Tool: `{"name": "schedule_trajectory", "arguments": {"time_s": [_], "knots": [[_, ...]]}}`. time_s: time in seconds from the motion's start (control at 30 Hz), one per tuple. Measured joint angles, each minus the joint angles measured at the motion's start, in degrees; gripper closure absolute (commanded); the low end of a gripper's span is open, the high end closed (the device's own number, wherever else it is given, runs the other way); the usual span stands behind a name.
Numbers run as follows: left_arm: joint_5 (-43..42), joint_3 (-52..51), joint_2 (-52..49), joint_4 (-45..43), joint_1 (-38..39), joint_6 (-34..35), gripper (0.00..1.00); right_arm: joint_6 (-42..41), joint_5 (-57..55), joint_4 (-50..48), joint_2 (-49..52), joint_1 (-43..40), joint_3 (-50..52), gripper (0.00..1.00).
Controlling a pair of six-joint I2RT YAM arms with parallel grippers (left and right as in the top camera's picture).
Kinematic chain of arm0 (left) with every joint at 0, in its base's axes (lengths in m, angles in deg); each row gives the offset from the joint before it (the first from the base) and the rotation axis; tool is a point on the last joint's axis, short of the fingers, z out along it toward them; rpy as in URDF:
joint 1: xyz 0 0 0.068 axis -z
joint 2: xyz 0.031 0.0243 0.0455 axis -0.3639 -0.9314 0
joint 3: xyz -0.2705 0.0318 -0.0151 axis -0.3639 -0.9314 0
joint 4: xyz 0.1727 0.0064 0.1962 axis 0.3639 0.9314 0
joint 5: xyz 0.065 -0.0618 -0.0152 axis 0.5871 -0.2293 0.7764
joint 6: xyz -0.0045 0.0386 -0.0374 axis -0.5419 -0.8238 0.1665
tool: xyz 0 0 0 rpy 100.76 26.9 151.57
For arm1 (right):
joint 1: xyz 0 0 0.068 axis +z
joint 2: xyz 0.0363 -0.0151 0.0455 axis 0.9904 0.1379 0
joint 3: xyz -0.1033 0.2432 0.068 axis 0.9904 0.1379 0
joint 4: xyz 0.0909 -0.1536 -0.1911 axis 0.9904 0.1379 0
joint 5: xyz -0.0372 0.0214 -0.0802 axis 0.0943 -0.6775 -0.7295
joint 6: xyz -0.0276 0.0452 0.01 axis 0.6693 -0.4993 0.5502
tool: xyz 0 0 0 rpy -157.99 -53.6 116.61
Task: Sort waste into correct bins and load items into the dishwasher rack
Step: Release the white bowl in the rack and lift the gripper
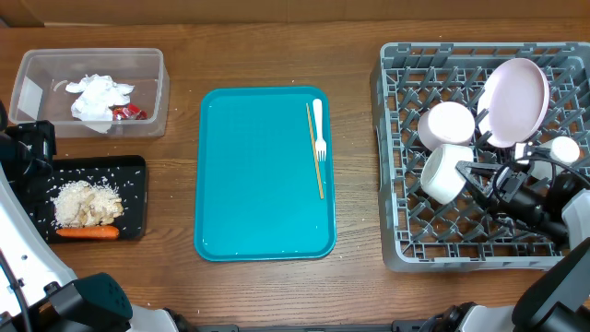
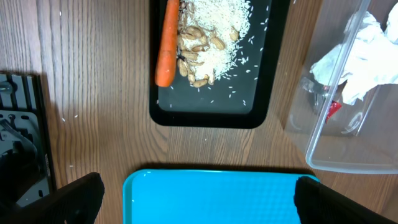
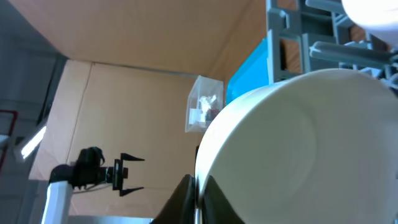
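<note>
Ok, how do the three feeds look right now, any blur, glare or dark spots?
Overhead: evenly lit and sharp, no harsh glare on the teal tray. Left wrist: rice grains on the black tray are crisp, and the clear tub wall looks hazy. Right wrist: the white bowl fills the lower right of the frame, close and soft-edged, with the background tilted.
</note>
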Motion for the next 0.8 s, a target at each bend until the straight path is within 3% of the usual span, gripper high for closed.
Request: {"name": "schedule_trajectory", "arguments": {"time_s": [0.1,0.27,0.47,0.6,0.7,0.8], "knots": [[0.02,0.00,0.00,0.00,0.00,0.00,0.00,-3.17,-6.05,0.33,0.00,0.00,-1.11,0.57],[0.02,0.00,0.00,0.00,0.00,0.00,0.00,-17.92,-26.08,0.24,-0.11,0.00,-12.50,0.53],[0.00,0.00,0.00,-0.02,0.00,0.00,0.00,-35.23,-49.90,0.42,-6.29,0.00,-17.11,0.53],[0.00,0.00,0.00,0.00,0.00,0.00,0.00,-39.56,-54.93,0.72,-13.14,0.00,-17.18,0.54],[0.00,0.00,0.00,0.00,0.00,0.00,0.00,-40.70,-56.50,1.75,-17.73,0.07,-17.27,0.64],[0.00,0.00,0.00,-0.02,0.00,0.00,0.00,-41.07,-58.38,2.36,-19.85,1.60,-17.38,0.94]]}}
